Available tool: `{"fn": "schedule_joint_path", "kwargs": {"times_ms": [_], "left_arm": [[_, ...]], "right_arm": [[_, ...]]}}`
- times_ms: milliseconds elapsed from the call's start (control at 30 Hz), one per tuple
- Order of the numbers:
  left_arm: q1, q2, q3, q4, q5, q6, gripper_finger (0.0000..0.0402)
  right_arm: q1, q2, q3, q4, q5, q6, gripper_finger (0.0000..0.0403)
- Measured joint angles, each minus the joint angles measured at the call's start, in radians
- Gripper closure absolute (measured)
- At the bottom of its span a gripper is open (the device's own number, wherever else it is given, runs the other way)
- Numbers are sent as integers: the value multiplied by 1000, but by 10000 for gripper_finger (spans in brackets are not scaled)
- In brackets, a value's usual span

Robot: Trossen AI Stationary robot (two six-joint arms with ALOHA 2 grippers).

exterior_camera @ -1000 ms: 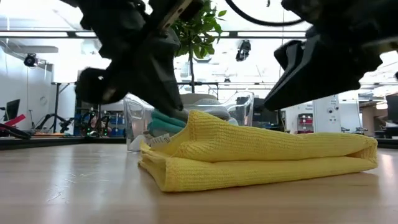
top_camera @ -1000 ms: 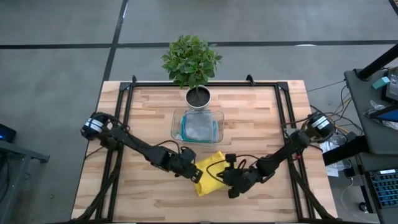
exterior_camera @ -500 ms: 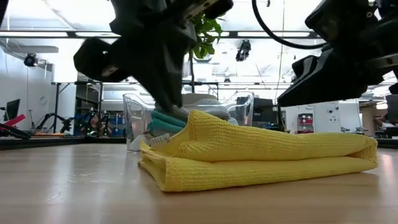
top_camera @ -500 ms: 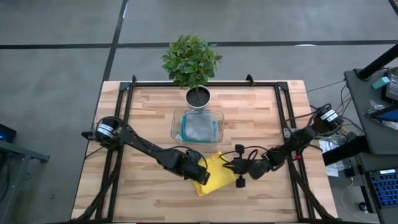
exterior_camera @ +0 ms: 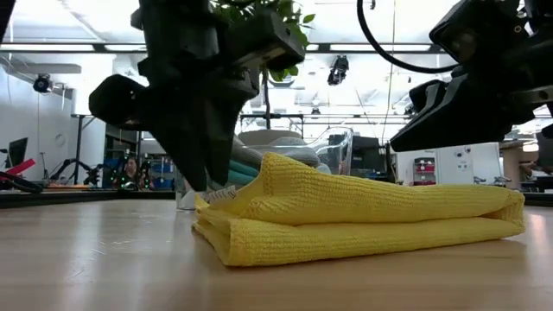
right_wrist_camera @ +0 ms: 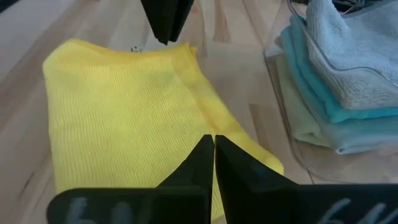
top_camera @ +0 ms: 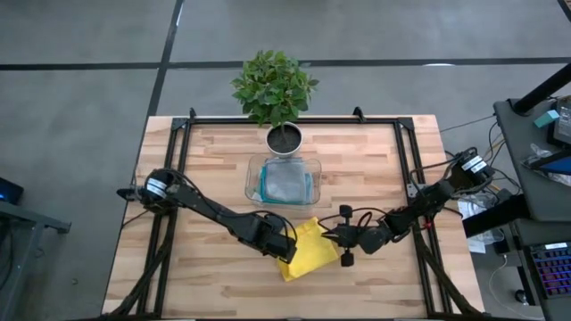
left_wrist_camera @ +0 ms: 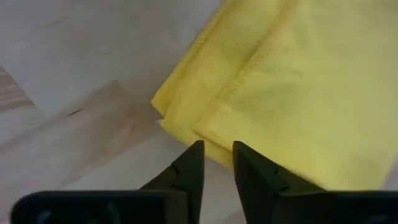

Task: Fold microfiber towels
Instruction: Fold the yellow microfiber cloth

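A yellow microfiber towel (top_camera: 310, 252) lies folded in several layers, flat on the wooden table near its front edge. My left gripper (left_wrist_camera: 217, 155) points steeply down over the towel's left corner (exterior_camera: 212, 203). It is open by a small gap, and nothing is between the fingers. My right gripper (right_wrist_camera: 213, 142) is shut. It hangs above the towel's right side (exterior_camera: 484, 203), clear of it. Folded grey (right_wrist_camera: 348, 56), teal (right_wrist_camera: 323, 106) and pale green (right_wrist_camera: 311, 134) towels are stacked in a clear tray (top_camera: 252, 178).
The clear tray stands behind the yellow towel at the table's middle. A potted plant (top_camera: 284, 134) stands just beyond it at the far edge. Black frame rails (top_camera: 183, 152) run along the table's left and right sides. Bare wood lies left and right of the towel.
My right gripper has drawn back from over the towel toward the table's right edge. My left gripper has tipped to point more steeply down, and its tip has stayed near the towel's left corner. The towel has kept still.
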Motion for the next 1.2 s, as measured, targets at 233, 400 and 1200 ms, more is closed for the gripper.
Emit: {"fn": "schedule_joint_path", "kwargs": {"times_ms": [233,400,1200], "left_arm": [[11,2,-22,26,-2,-3,281],[13,13,-46,107,-1,-4,272],[22,6,-63,85,37,3,272]], "right_arm": [[0,0,0,-2,0,-2,394],[0,0,-2,-2,0,4,394],[0,1,-4,-5,0,6,394]]}}
